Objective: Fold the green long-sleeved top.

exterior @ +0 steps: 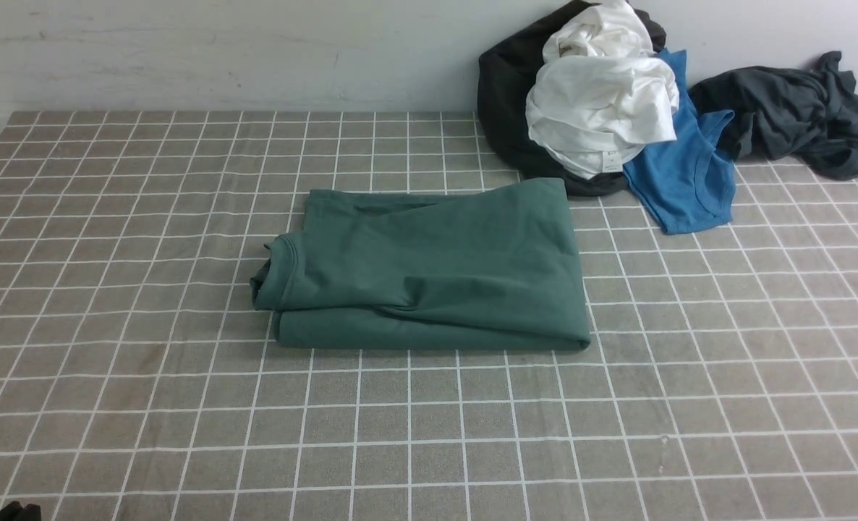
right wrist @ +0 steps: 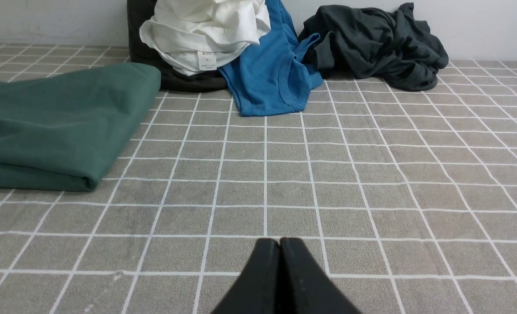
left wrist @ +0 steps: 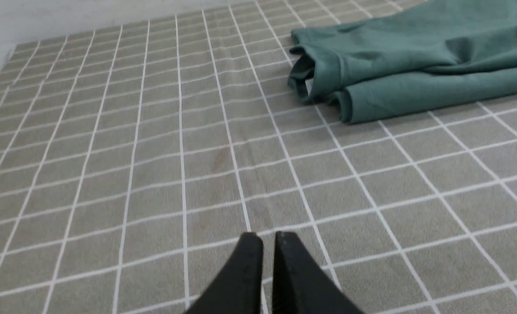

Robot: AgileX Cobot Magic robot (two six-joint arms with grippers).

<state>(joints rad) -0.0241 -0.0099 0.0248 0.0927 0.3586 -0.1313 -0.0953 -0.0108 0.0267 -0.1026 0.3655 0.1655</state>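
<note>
Hovering low over the checked tablecloth (right wrist: pixel 372 183), both claws are empty and well clear of the work: the right claw (right wrist: pixel 280 246) has its jaws pressed fully together, and the left claw (left wrist: pixel 263 240) shows only a thin slit between its 2 tips, pinching nothing. Ahead of the left claw and off toward the right arm's side lies the green top (exterior: pixel 436 268), folded into a flat rectangle with the ribbed neck (left wrist: pixel 313 76) poking out at the end nearest that claw; from the right claw it sits ahead and toward the left arm's side, its rounded fold edge facing the claw. Farther off, beyond the right claw by the wall (exterior: pixel 219 51), sits a heap of other laundry: a white garment (exterior: pixel 602 94) over a black one (exterior: pixel 505 87), a blue shirt (right wrist: pixel 269 74), and a dark grey garment (right wrist: pixel 376 41). The fold looks essentially finished, so the main risk is any further contact: a closed claw sweeping forward at this height could snag the loose neck or nudge the stacked layers and undo them. The top's far corner also lies just beside the black garment, so a push that way could tangle the 2.
</note>
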